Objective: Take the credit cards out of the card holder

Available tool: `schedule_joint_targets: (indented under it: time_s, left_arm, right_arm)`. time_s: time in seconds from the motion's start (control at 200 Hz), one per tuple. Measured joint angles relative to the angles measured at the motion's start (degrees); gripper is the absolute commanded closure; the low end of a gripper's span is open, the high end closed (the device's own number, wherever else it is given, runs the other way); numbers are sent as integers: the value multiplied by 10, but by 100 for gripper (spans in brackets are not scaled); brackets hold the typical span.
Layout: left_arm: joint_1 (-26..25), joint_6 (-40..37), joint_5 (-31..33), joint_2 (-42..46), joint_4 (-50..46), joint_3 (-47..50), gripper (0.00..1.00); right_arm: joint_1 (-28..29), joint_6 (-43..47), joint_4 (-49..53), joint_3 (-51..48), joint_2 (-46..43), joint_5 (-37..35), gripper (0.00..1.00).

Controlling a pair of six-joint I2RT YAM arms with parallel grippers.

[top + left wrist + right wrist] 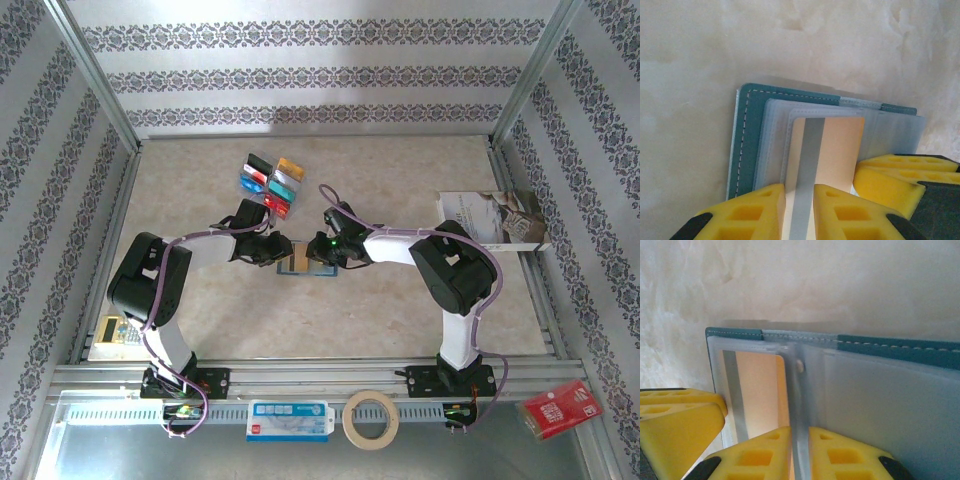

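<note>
While the right gripper [799, 442] pinches the stitched card holder [900, 349], the left gripper [799, 197] closes on the holder's side with a flat orange card [840, 150] in it.

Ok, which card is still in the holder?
The peach-orange card with the grey stripe: it sits in the card holder's clear sleeve by the left gripper, while the other cards lie loose in a cluster farther back on the table.

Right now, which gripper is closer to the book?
The right one. The right gripper sits at the wallet, on its side toward the book. The left gripper is at the wallet's other side, farther away.
</note>
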State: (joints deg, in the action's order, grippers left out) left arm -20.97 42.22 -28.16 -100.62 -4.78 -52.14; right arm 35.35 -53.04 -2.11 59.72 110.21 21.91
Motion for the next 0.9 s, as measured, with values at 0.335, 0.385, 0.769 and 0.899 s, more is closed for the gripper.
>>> schedule_joint_targets:
  time_s: [0.335,0.385,0.769,0.899]
  left_arm:
    - [-1,-9,13,0,-5,0,79]
    - [-1,-13,15,0,-6,0,79]
    - [-1,-19,24,0,-11,-2,81]
    - [-1,-19,24,-1,-13,-2,81]
  right_arm:
    - [-23,1,-74,-36,2,57,84]
    - [-25,3,-82,-40,2,61,84]
    - [-30,24,-85,-43,2,92,85]
    - [-30,25,-76,-40,2,92,86]
